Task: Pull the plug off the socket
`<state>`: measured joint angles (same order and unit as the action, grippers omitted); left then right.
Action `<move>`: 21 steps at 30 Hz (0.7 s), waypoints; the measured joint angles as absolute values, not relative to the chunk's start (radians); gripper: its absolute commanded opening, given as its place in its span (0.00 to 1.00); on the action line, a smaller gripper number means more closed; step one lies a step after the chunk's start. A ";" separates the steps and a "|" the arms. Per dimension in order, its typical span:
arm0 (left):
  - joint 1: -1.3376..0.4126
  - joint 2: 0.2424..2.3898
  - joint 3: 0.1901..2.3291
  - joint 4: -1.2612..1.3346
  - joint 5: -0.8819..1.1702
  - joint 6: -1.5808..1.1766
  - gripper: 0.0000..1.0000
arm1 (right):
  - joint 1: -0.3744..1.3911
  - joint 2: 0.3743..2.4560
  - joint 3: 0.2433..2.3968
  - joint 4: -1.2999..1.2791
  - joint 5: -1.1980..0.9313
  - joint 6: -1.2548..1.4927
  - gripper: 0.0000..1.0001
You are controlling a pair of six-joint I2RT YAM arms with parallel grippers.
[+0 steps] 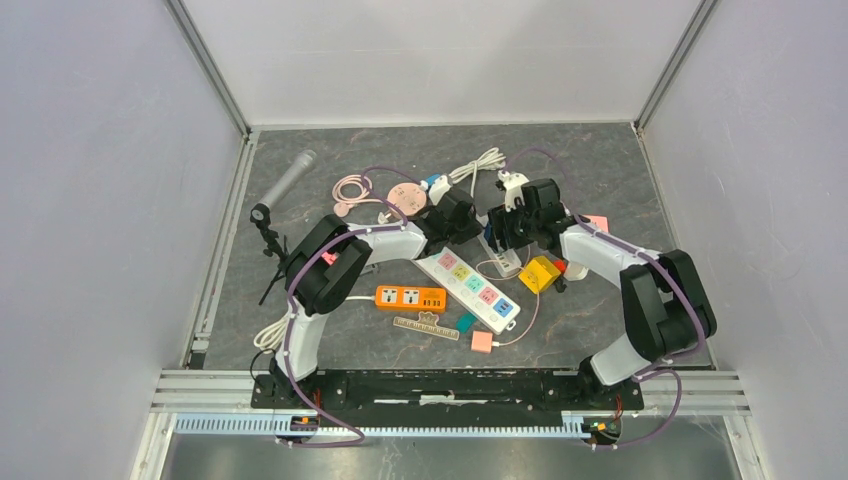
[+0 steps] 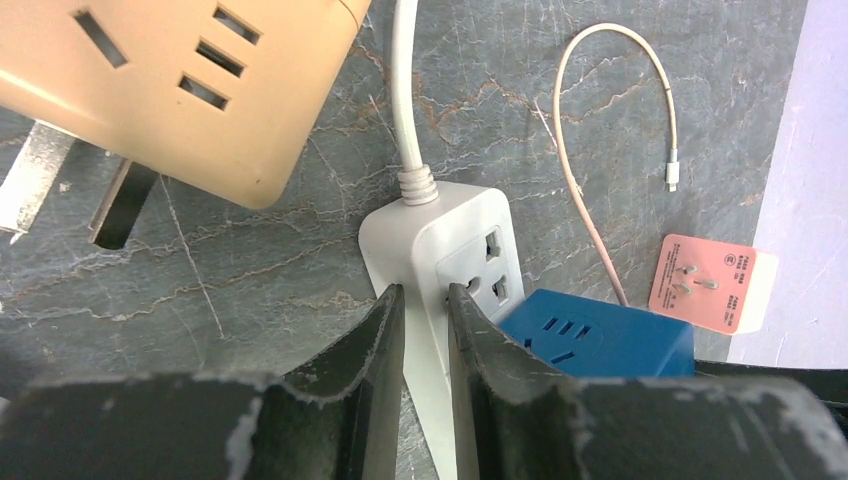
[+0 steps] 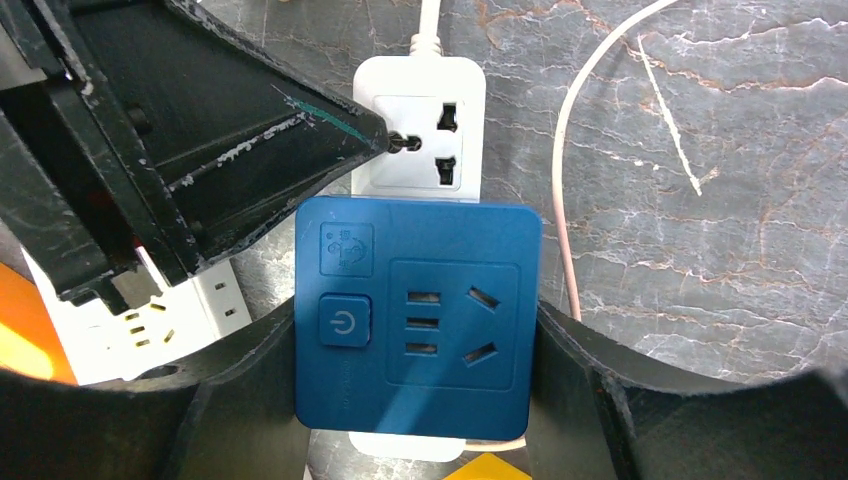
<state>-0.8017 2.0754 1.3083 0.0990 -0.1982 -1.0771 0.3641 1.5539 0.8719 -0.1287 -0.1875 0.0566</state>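
A blue cube-shaped plug (image 3: 420,320) with a power button sits in the white socket strip (image 3: 420,95). My right gripper (image 3: 418,340) is shut on the plug, one finger against each side. My left gripper (image 2: 425,300) is shut to a narrow gap, its tips pressing on the strip (image 2: 420,240) beside the free socket, next to the plug (image 2: 600,335). Its dark tip shows in the right wrist view (image 3: 385,140). In the top view both grippers, left (image 1: 470,225) and right (image 1: 505,228), meet over the strip (image 1: 503,262) at mid-table.
A beige adapter (image 2: 170,90), a pink adapter (image 2: 712,285) and a thin pink cable (image 2: 620,120) lie around the strip. A long strip with coloured sockets (image 1: 470,285), an orange strip (image 1: 410,298), a yellow block (image 1: 540,272) and a microphone (image 1: 290,180) lie nearby.
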 measured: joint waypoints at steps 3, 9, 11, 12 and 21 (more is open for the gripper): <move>-0.802 2.075 1.308 0.099 -0.199 -1.078 0.28 | 0.369 1.559 0.873 -0.128 -0.179 0.050 0.00; -0.802 2.077 1.308 0.096 -0.200 -1.081 0.28 | 0.440 1.545 0.852 -0.103 -0.061 -0.069 0.00; -0.802 2.077 1.308 0.096 -0.198 -1.081 0.28 | 0.443 1.532 0.838 -0.091 -0.050 -0.083 0.00; -0.803 2.077 1.308 0.096 -0.198 -1.081 0.28 | 0.439 1.530 0.837 -0.092 -0.057 -0.083 0.00; -0.802 2.079 1.311 0.099 -0.181 -1.081 0.28 | 0.373 1.533 0.854 -0.121 -0.172 -0.010 0.00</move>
<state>-0.8024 2.0792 1.3106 0.0990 -0.1810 -1.0809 0.3729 1.5330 0.8539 -0.1207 -0.1722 -0.0101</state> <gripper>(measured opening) 0.284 0.675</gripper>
